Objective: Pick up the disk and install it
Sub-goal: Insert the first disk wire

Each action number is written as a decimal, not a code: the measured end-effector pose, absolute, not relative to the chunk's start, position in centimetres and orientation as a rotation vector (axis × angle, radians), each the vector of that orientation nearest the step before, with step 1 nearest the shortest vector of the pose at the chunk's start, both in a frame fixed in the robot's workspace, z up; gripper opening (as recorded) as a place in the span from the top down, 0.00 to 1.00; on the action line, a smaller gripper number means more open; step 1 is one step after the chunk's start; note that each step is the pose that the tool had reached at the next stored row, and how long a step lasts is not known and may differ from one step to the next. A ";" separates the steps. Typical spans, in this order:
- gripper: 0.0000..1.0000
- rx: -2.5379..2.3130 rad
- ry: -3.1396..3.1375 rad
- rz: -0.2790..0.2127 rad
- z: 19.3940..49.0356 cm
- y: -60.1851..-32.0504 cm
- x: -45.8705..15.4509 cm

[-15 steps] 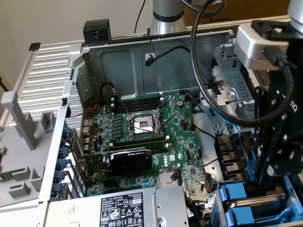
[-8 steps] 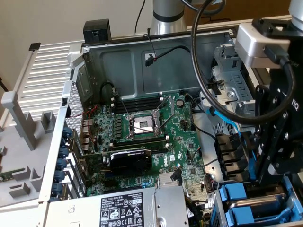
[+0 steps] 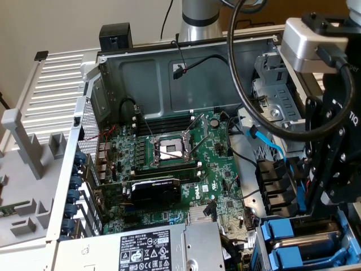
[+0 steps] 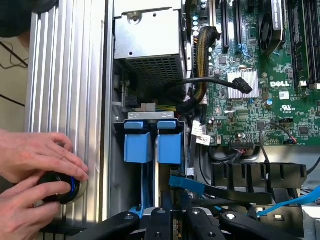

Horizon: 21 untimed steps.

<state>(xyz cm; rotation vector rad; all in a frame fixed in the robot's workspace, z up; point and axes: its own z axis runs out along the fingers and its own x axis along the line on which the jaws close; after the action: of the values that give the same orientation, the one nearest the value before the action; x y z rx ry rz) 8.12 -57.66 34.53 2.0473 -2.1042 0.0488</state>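
Observation:
Two bright blue carrier frames stand side by side in the drive bay of the open computer case. The disk (image 4: 170, 147) is the one in line with my gripper (image 4: 179, 216). I see its blue end and a narrow grey side running back toward the gripper. Its label is hidden. The second carrier (image 4: 137, 142) sits right beside it. In the exterior view the black gripper (image 3: 324, 206) hangs just above the blue carriers (image 3: 293, 231) at the case's lower right corner. Whether it grips the disk is hidden.
A person's hands (image 4: 35, 170) rest on a round black knob (image 4: 60, 189) on the ribbed case edge. The silver power-supply box (image 3: 163, 248) and the green motherboard (image 3: 169, 152) lie inside the case. A blue cable (image 4: 295, 202) and black cables (image 4: 210, 82) cross near the bay.

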 end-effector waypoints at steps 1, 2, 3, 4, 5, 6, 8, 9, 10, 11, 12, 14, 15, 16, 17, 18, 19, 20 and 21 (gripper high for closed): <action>0.83 2.048 -2.105 0.049 34.5 -57.7 8.1; 0.83 2.048 -2.105 0.048 34.5 -57.7 8.1; 0.83 2.048 -2.106 0.048 34.5 -57.7 8.1; 0.83 2.047 -2.108 0.047 34.5 -57.7 8.1; 0.83 2.046 -2.110 0.044 34.5 -57.7 8.1; 0.83 2.047 -2.113 0.040 34.5 -57.7 8.1; 0.83 2.049 -2.116 0.036 34.4 -57.7 8.1; 0.83 2.049 -2.116 0.035 34.4 -57.7 8.1; 0.83 2.049 -2.116 0.035 34.4 -57.7 8.1; 0.83 2.049 -2.116 0.035 34.4 -57.7 8.1; 0.83 2.049 -2.116 0.035 34.4 -57.7 8.1; 0.83 2.046 -2.119 0.034 34.4 -57.7 8.1; 0.83 2.041 -2.124 0.033 34.4 -57.7 8.1; 0.83 2.037 -2.129 0.033 34.3 -57.7 8.1; 0.83 2.031 -2.134 0.032 34.3 -57.7 8.1; 0.83 2.026 -2.138 0.031 34.3 -57.7 8.1; 0.83 2.022 -2.143 0.030 34.3 -57.7 8.1; 0.83 2.018 -2.148 0.028 34.3 -57.7 8.1; 0.83 2.013 -2.153 0.026 34.3 -57.7 8.1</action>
<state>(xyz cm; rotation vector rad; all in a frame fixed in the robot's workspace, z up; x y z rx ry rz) 8.12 -57.67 34.27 2.0134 -2.1535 0.0260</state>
